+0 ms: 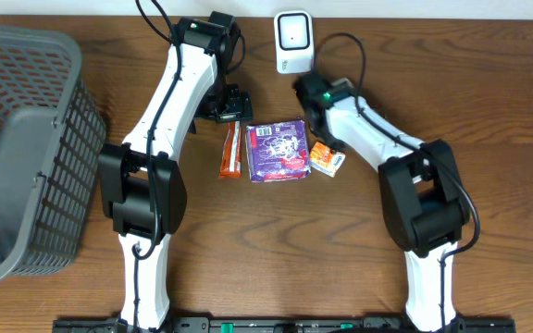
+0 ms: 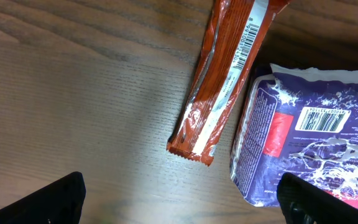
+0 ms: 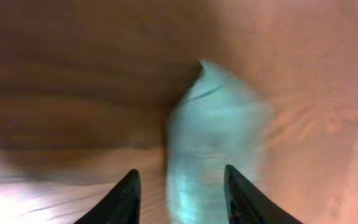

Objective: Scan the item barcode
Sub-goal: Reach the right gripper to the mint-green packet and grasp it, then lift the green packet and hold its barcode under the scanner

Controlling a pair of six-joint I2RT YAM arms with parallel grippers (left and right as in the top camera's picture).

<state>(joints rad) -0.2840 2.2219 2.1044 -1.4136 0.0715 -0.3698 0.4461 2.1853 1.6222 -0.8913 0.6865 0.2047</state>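
A small orange-and-white packet lies on the table right of a purple packet, whose barcode faces up. An orange bar lies left of the purple packet, and its barcode strip shows in the left wrist view. My right gripper hangs over a pale green packet. In the right wrist view the green packet is a pale blur between the parted fingers of my right gripper, with a gap on the left side. My left gripper is wide open over bare wood above the bar. The white scanner stands at the back.
A large grey basket fills the left side of the table. Both arms reach in from the front edge. The four items lie close together in the middle, just in front of the scanner.
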